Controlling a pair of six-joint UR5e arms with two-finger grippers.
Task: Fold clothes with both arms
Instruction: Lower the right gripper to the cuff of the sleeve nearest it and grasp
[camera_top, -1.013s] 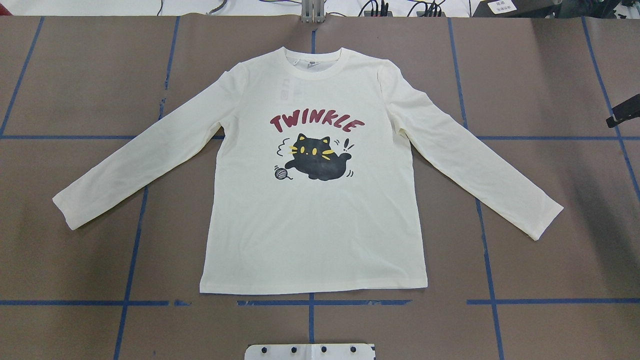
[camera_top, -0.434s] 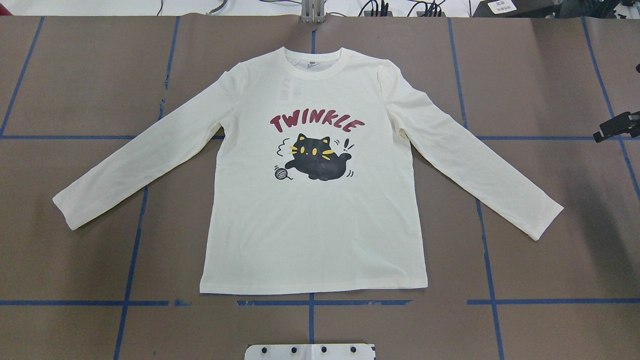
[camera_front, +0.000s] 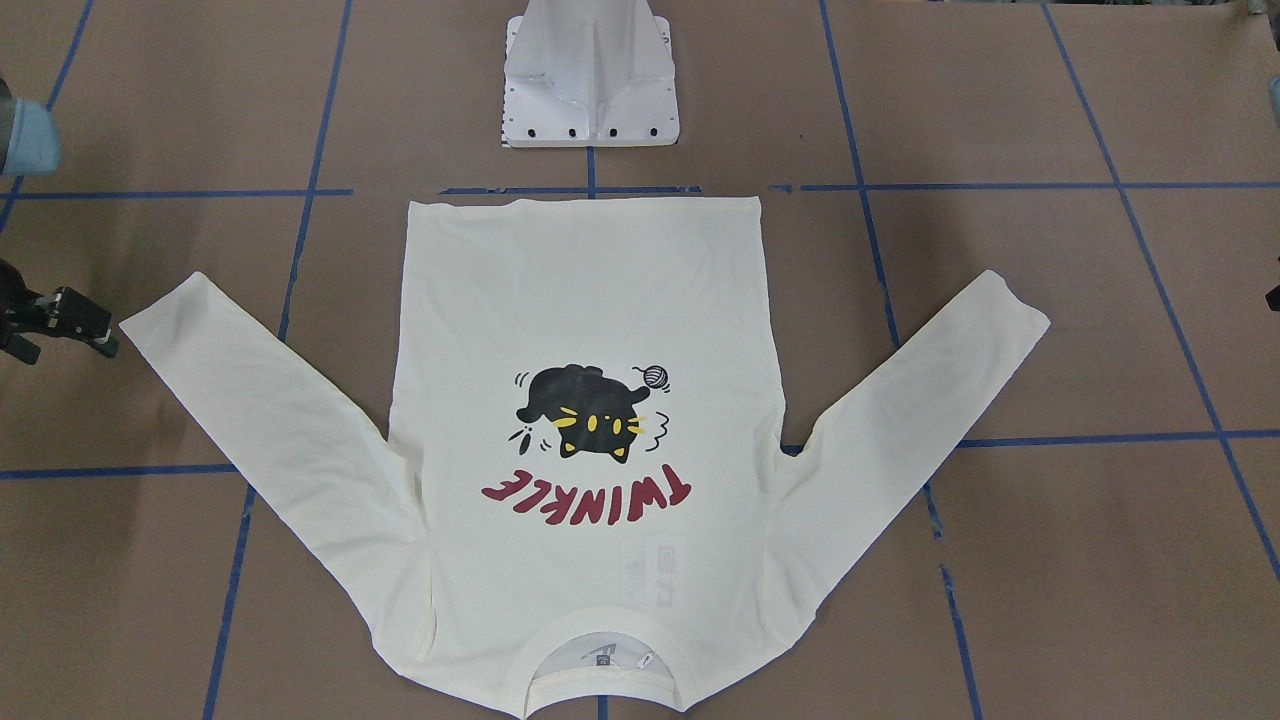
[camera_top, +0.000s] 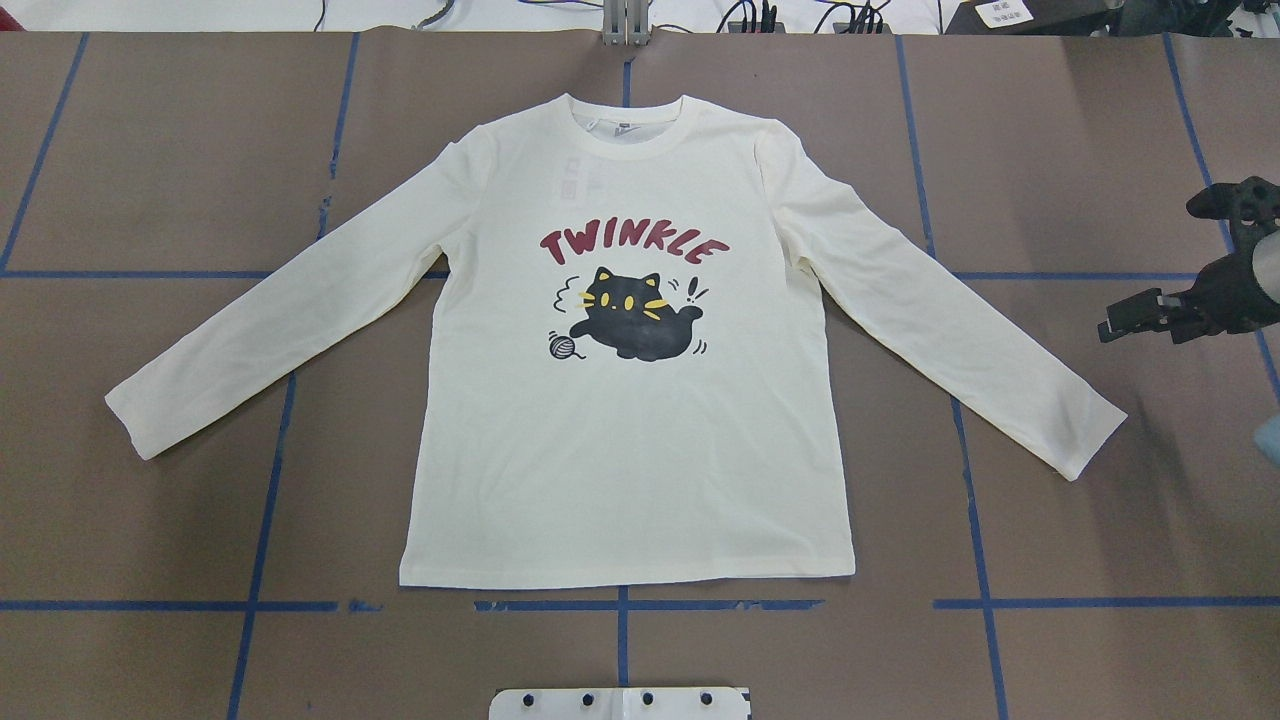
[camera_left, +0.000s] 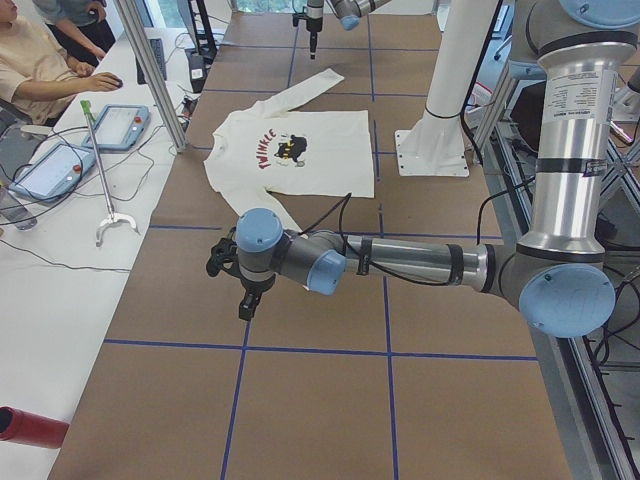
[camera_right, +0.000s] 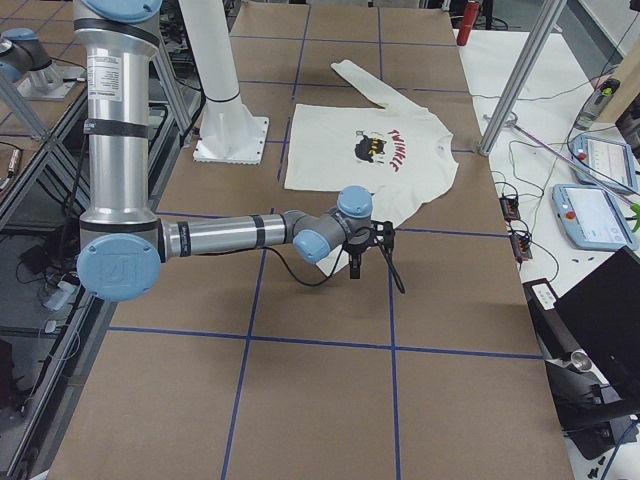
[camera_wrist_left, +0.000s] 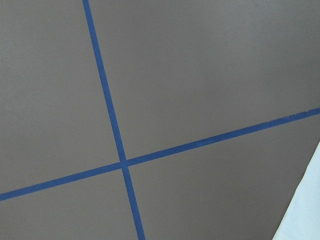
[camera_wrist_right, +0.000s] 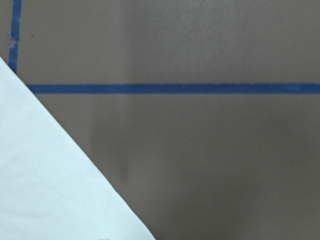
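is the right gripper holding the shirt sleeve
No, in the overhead view the right gripper hangs clear of the sleeve, with bare table between them.

You are in a robotics lab. Under the left gripper (camera_left: 244, 305) the table (camera_left: 450, 400) is papered brown and gridded with blue tape (camera_left: 320, 350). Behind that gripper stands a white pedestal base (camera_left: 432, 150). Beyond it, a white bench (camera_left: 40, 300) with aluminium posts (camera_left: 150, 70) carries teach pendants (camera_left: 118, 125) and cables (camera_left: 60, 268), with a person (camera_left: 30, 75) seated there.
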